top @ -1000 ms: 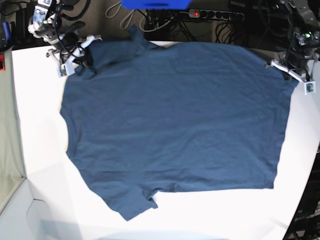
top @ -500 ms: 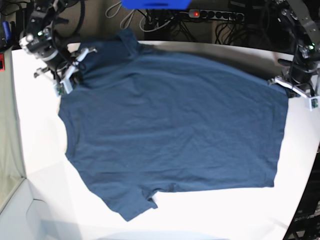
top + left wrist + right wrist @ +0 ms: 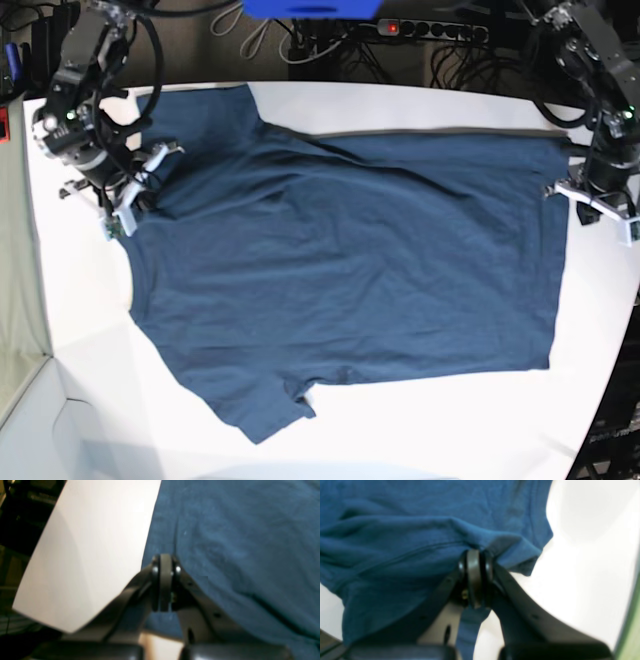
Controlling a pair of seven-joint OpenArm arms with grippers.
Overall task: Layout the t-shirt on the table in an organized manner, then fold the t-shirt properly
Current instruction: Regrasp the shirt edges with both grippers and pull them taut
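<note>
Navy fabric of the t-shirt (image 3: 340,280) lies spread across the white table (image 3: 450,430), its long axis running side to side in the base view, hem toward the left gripper (image 3: 592,200), a sleeve by the right gripper (image 3: 135,195). Each gripper's jaws are pinched together, only the right's on cloth. A power strip (image 3: 430,28) and cables lie beyond the far edge. Only the right wrist view (image 3: 475,580) shows fabric bunched at the fingertips.

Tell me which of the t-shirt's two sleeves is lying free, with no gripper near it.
The sleeve at the bottom of the base view, flat on the table. The other sleeve lies beside the right gripper, which pinches the t-shirt.
</note>
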